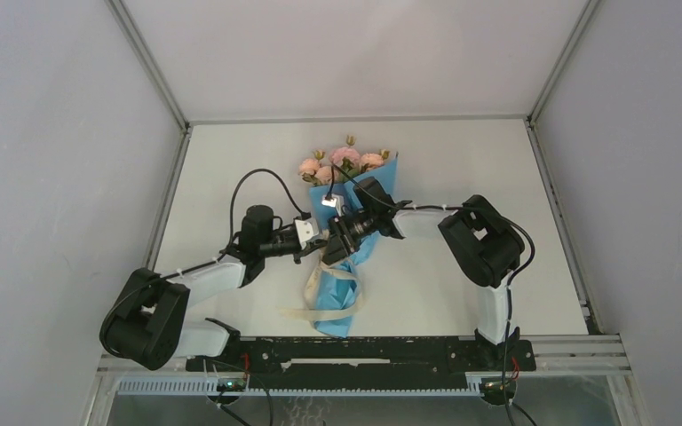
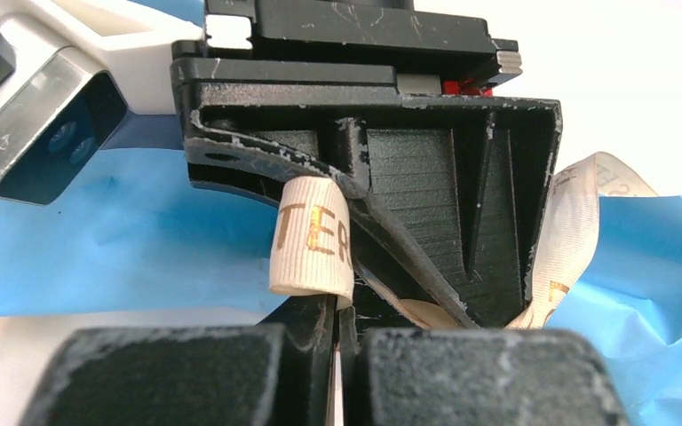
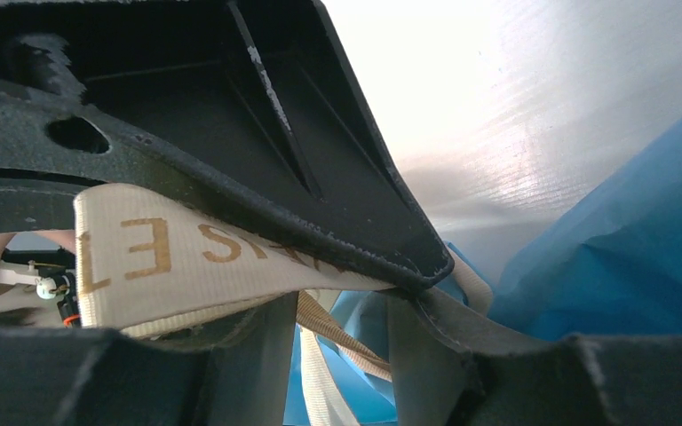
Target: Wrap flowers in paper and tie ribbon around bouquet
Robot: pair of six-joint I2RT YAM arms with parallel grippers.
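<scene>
The bouquet (image 1: 337,312) lies along the middle of the table, its pink flowers (image 1: 344,160) at the far end and light blue paper (image 1: 387,180) wrapped round the stems. A cream ribbon (image 1: 336,282) with gold letters loops round its lower part. Both grippers meet over its middle. My left gripper (image 1: 318,240) (image 2: 336,306) is shut on a fold of ribbon (image 2: 313,240). My right gripper (image 1: 338,241) (image 3: 342,333) stands with its jaws apart. The ribbon (image 3: 160,257) lies across one of its fingers (image 3: 240,355), and more strands show through the gap.
Blue paper (image 2: 98,240) (image 3: 622,257) and white table fill the background of both wrist views. The right arm's finger and wrist camera (image 2: 53,146) crowd close in front of the left gripper. Grey walls and metal rails (image 1: 164,213) border the white table.
</scene>
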